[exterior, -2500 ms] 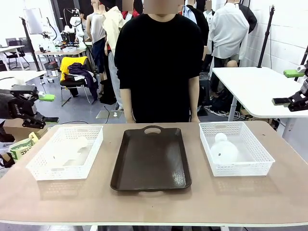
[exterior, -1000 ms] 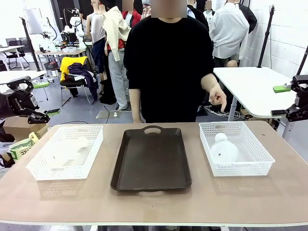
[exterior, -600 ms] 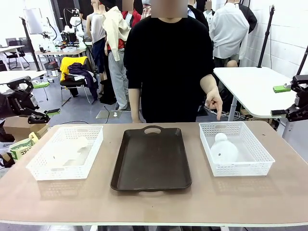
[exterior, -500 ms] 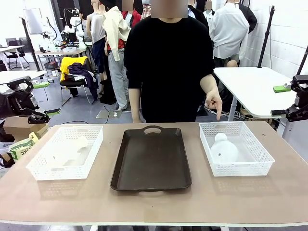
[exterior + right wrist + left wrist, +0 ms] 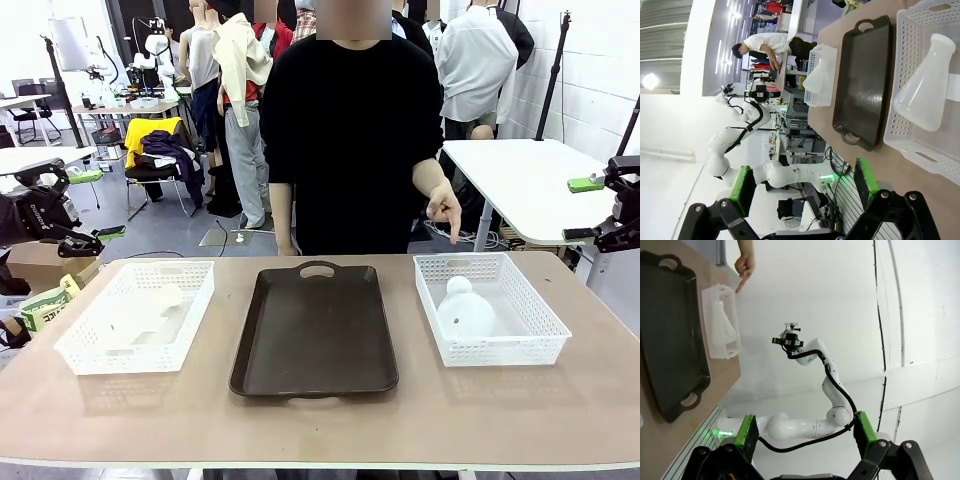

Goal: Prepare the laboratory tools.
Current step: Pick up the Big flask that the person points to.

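Tabletop (image 5: 500, 420) is carrying a dark tray (image 5: 313, 330) between two white baskets. One flask (image 5: 465, 312) is lying on its side in the right basket (image 5: 500, 352); the other flask (image 5: 140, 315) is lying in the left basket (image 5: 100, 355). Person's hand (image 5: 443, 212) is pointing down towards the right basket.

Judgement: the pointed-at flask is likely going first. Approach from above, jaws spanning the neck, keeping clear of the lattice wall and of the hand.

Left gripper (image 5: 97, 205) and right gripper (image 5: 583, 210) are hanging off the table's ends, both gaping wide, holding and touching nothing.
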Robot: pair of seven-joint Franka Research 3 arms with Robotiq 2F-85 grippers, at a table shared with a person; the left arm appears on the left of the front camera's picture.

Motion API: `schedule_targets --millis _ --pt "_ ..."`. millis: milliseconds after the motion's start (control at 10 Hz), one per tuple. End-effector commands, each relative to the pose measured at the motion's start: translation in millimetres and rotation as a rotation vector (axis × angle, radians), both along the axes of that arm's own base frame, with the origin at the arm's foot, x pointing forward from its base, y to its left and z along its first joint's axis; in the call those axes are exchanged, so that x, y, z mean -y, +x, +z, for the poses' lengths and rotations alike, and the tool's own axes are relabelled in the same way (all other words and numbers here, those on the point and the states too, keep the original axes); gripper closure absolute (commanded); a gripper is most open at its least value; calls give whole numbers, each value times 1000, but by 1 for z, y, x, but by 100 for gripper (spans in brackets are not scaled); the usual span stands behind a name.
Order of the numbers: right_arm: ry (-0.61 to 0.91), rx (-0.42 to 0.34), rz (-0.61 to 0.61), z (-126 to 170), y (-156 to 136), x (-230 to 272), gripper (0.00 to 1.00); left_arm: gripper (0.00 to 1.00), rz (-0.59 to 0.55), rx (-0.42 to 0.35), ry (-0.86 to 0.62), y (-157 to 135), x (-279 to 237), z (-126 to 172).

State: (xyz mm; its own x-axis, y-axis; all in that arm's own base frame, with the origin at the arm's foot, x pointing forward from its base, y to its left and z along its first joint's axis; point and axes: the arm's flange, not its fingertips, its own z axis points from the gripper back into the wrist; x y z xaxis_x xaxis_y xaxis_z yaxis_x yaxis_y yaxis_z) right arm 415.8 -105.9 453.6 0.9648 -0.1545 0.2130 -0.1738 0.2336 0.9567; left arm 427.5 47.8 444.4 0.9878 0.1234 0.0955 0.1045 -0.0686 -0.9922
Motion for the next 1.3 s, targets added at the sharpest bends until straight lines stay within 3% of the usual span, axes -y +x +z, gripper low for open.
schedule_targets --millis 0,200,500,700,900,1100,1200 --pt "0 0 0 0 0 0 0 0 -4 6 -10 -2 -1 1" --pt "-213 3 -143 23 4 -14 0 0 -4 6 -10 -2 -1 1" --pt "-613 -12 -306 40 43 -67 0 0 -4 6 -10 -2 -1 1" --pt "-828 -51 -317 29 74 -103 0 0 -4 6 -10 -2 -1 1" --pt "-1001 -31 -361 17 96 -136 0 0 -4 6 -10 -2 -1 1" --pt "-1117 -22 -329 3 108 -167 0 0 -4 6 -10 -2 -1 1" --pt "-1133 -58 -300 -5 114 -174 0 0 -4 6 -10 -2 -1 1"
